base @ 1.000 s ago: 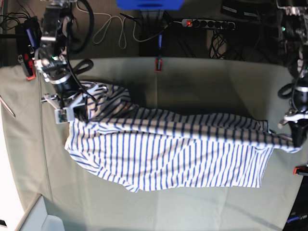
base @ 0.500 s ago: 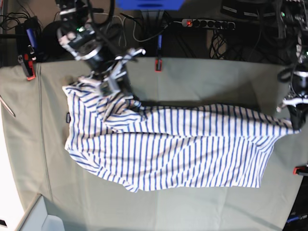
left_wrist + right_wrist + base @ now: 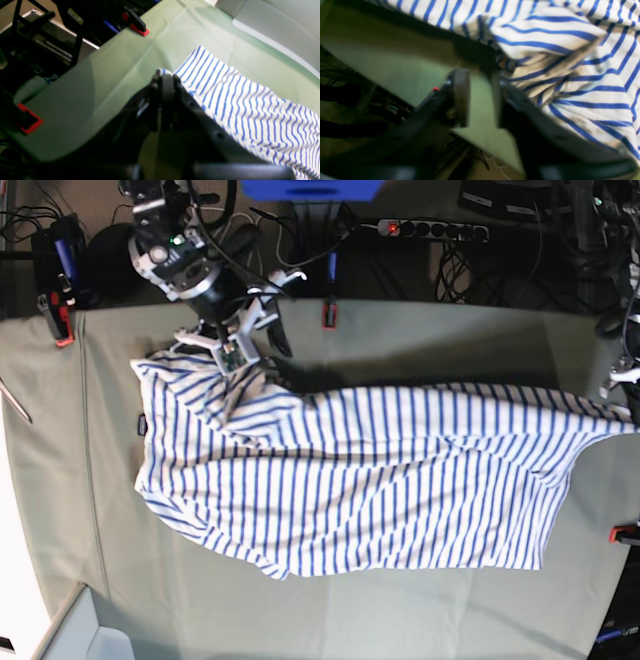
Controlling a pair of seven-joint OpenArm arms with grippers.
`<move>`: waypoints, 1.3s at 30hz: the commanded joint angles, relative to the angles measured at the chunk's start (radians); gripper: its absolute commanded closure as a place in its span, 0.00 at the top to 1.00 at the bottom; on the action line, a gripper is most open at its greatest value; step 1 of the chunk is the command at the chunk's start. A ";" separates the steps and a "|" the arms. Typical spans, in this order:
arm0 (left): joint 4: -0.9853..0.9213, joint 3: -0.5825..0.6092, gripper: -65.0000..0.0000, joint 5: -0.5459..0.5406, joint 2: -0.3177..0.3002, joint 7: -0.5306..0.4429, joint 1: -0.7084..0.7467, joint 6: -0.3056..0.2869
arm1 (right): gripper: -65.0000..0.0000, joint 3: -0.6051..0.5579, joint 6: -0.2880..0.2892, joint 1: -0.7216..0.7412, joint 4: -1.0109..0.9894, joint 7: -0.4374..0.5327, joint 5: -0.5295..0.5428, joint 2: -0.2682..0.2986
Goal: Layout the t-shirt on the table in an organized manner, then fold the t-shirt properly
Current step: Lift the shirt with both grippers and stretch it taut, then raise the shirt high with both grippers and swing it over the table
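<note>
The white t-shirt with blue stripes [image 3: 360,480] lies spread lengthwise across the pale green table [image 3: 400,610], with folds along its far edge. My left gripper [image 3: 632,405] is at the table's right end, shut on a corner of the t-shirt; the left wrist view shows the pinched cloth at its tips [image 3: 165,75] and the t-shirt [image 3: 250,112] trailing away. My right gripper [image 3: 240,352] is at the far left edge of the t-shirt. In the right wrist view it [image 3: 480,97] is open, with bare table [image 3: 395,57] between its jaws and the bunched t-shirt [image 3: 570,50] just beyond.
Red clamps hold the table cover at the far edge [image 3: 328,315], the far left corner [image 3: 62,320] and the right edge [image 3: 625,532]. A power strip [image 3: 430,228] and cables lie behind the table. A pale bin [image 3: 80,630] stands at the near left corner.
My right gripper carried the shirt's left part toward the far edge and now stands open. My left gripper moved further right, drawing the shirt out longer.
</note>
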 commanded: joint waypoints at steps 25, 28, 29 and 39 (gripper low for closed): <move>0.015 -0.006 0.00 0.002 -0.019 -0.030 -0.064 -0.003 | 0.59 0.010 -0.076 0.242 -0.253 0.028 0.010 -0.031; 0.015 -0.006 0.00 0.005 -0.019 -0.030 -0.066 -0.003 | 0.56 0.010 -0.076 0.267 -0.260 0.028 0.010 -0.028; 0.015 -0.006 0.00 0.006 -0.019 -0.030 -0.069 -0.003 | 0.50 0.010 -0.076 0.273 -0.260 0.028 0.010 -0.028; 0.015 -0.005 0.00 0.008 -0.019 -0.029 -0.141 -0.003 | 0.00 0.103 -0.076 0.319 -0.203 0.028 0.012 -0.030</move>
